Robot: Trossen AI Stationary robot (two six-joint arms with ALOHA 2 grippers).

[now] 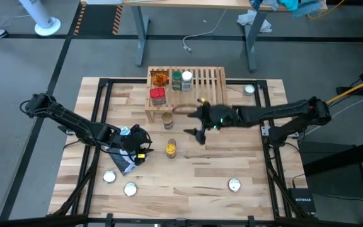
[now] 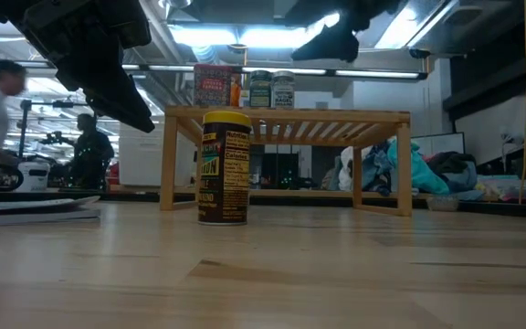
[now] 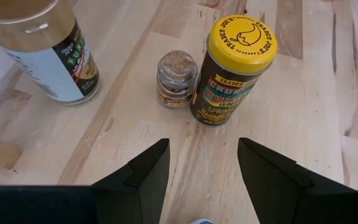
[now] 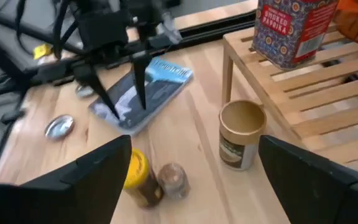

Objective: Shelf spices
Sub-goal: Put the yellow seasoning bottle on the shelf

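Observation:
The shelf [image 1: 194, 88] stands at the far middle of the table. On it are an orange packet [image 1: 159, 79], a red tin [image 1: 158, 96], a green-lidded jar [image 1: 176, 81] and a white-lidded jar [image 1: 187, 79]. On the table in front of it stand a tan-lidded jar [image 1: 167, 120], a yellow-lidded jar [image 3: 235, 68] and a small clear jar [image 3: 176, 78]. My left gripper [image 3: 204, 155] is open, just left of the yellow-lidded jar, holding nothing. My right gripper [image 1: 194, 133] hangs open above the table, right of the tan-lidded jar [image 4: 241, 134].
A blue-and-white pouch [image 4: 145, 99] lies under my left arm. Flat silver discs lie at the near left [image 1: 109, 177] [image 1: 130, 188], near right [image 1: 234, 185] and far right [image 1: 249, 89]. Bare wood shows between the jars and the table's near edge.

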